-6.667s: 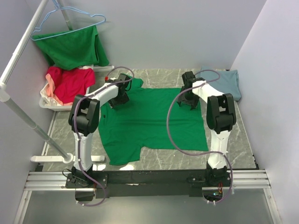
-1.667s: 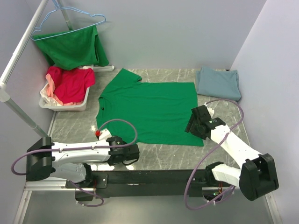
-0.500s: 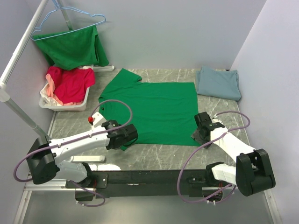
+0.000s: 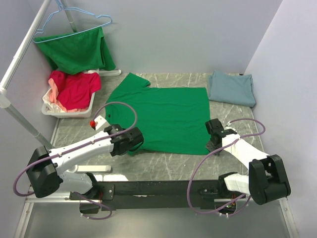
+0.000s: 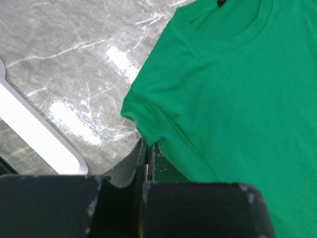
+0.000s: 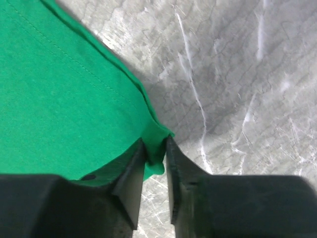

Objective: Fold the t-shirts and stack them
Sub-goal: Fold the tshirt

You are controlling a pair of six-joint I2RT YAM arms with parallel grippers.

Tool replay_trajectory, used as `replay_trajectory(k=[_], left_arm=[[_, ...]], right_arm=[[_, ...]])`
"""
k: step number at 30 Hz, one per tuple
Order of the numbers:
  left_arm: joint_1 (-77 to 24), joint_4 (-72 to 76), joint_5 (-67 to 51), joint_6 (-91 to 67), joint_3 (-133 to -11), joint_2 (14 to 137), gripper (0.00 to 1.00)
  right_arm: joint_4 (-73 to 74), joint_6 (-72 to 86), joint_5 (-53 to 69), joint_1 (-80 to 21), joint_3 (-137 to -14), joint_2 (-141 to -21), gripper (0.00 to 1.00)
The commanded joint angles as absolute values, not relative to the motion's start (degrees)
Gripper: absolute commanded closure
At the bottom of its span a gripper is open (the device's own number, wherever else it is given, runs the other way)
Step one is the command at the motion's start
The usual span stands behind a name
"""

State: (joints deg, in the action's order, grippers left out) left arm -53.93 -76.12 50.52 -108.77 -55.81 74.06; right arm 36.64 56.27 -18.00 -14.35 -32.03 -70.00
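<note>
A bright green t-shirt (image 4: 163, 116) lies spread flat on the marble table, neck toward the left. My left gripper (image 4: 130, 141) is at its near-left sleeve. In the left wrist view the gripper (image 5: 147, 146) is shut, with the sleeve's edge (image 5: 143, 130) pinched at its tips. My right gripper (image 4: 213, 144) is at the near-right hem corner. In the right wrist view its fingers (image 6: 156, 148) press a bunched fold of the green hem (image 6: 159, 136) from both sides. A folded dusty blue-grey t-shirt (image 4: 233, 88) lies at the back right.
A white basket (image 4: 67, 113) at the back left holds red and pink t-shirts (image 4: 74, 89). Another green tee (image 4: 77, 49) hangs from a blue hanger above it. A slanted white pole (image 4: 25, 124) and its base rail (image 5: 39, 139) run along the left side.
My left gripper has closed on the sleeve and lifted it. The right gripper's fingers have closed in on the hem corner.
</note>
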Motion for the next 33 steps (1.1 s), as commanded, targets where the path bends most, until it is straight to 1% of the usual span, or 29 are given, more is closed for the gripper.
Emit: replay_trajectory(k=[1, 2, 9, 10, 13, 16, 22, 33], left_arm=[[-52.9, -78.4, 53.5, -107.2, -58.0, 73.0, 0.99], [-52.6, -78.4, 53.6, -107.1, -58.2, 73.0, 0.99], [-50.1, -78.4, 54.8, -104.9, -58.4, 72.1, 0.99], [-49.7, -78.4, 54.9, -104.8, -58.7, 71.9, 0.99], [-48.0, -78.5, 56.0, -103.9, -59.7, 71.7, 0.99], [-46.9, -78.5, 57.7, -102.9, -61.6, 72.2, 0.99], [-44.2, -78.0, 60.8, -100.2, -67.1, 76.0, 0.99], [-41.7, -73.0, 61.8, -93.0, -73.3, 85.4, 0.99]], right_arm=[[37.3, 57.4, -18.9, -14.1, -30.9, -71.8, 0.76], [37.3, 57.4, -18.9, -14.1, -30.9, -71.9, 0.78], [37.9, 57.1, -18.3, -14.1, -30.4, -67.9, 0.79], [38.1, 57.1, -18.5, -14.1, -30.3, -67.3, 0.81], [38.9, 57.0, -18.7, -14.1, -30.9, -65.2, 0.92], [39.8, 56.6, -19.0, -14.0, -32.3, -64.2, 1.00], [40.4, 55.0, -20.0, -14.0, -38.9, -64.8, 1.00], [36.8, 51.1, -20.0, -11.3, -46.8, -72.3, 1.00]])
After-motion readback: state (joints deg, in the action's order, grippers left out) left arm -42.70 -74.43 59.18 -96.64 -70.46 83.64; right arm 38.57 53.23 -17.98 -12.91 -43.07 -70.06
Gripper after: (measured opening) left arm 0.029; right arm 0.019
